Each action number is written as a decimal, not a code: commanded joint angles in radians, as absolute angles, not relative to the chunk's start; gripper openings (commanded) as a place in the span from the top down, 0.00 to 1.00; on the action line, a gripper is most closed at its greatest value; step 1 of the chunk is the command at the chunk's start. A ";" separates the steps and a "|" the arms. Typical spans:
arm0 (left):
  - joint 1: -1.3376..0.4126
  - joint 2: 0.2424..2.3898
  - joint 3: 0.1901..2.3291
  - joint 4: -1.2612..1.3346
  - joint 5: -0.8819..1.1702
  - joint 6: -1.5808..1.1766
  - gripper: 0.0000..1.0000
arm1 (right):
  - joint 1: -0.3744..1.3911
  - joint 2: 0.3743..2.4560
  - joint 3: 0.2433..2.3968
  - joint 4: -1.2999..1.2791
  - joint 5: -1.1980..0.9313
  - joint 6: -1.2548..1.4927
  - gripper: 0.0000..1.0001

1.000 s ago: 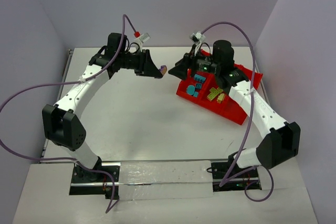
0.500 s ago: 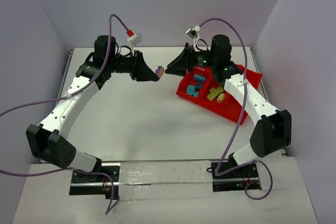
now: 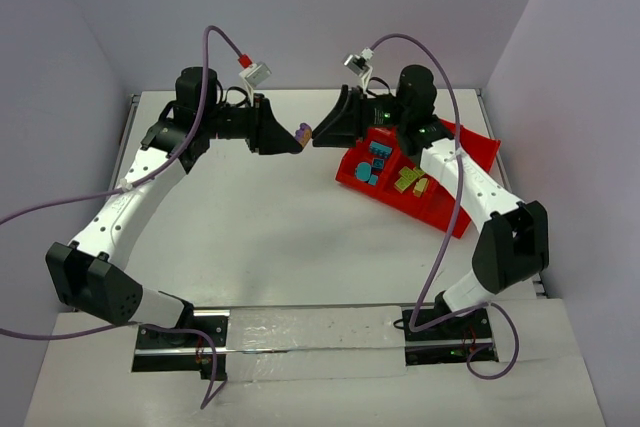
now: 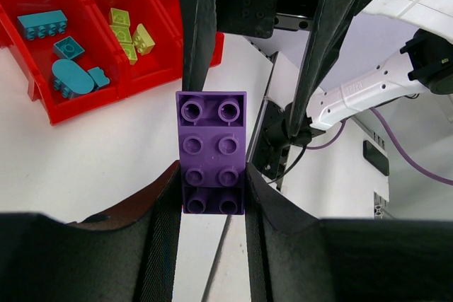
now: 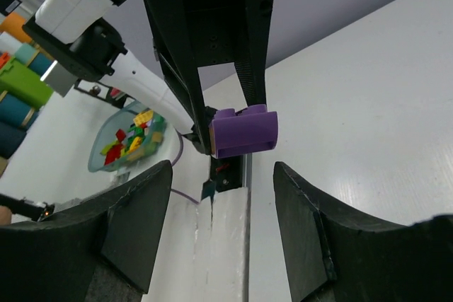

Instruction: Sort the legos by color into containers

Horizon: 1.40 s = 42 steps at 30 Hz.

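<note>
Left gripper [image 4: 211, 197] clamped on purple brick [image 4: 212, 143]. Right gripper [image 5: 219, 185] jaws apart, facing brick, seemingly not touching. Red tray [image 3: 446, 215] under right arm.

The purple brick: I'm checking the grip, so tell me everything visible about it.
The purple brick is a glossy plastic two-by-four, eight round studs facing the left wrist camera. The left pincer clamps its near end; it is held above the table, its free end just beyond the tips of the right pincer's open jaws.
</note>
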State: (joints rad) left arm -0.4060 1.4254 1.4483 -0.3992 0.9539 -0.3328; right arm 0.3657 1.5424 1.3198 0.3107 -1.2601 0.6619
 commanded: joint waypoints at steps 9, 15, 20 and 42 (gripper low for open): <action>-0.423 1.408 1.462 -0.377 0.974 -0.309 1.00 | 0.393 1.610 1.392 0.584 -1.327 0.848 0.36; -0.428 1.408 1.465 -0.372 1.001 -0.308 1.00 | 0.398 1.636 1.401 0.664 -1.326 0.911 0.37; -0.430 1.402 1.473 -0.382 0.989 -0.299 1.00 | 0.397 1.647 1.402 0.663 -1.312 0.907 0.37; -0.431 1.396 1.484 -0.390 0.939 -0.298 1.00 | 0.402 1.663 1.374 0.804 -1.382 1.030 0.95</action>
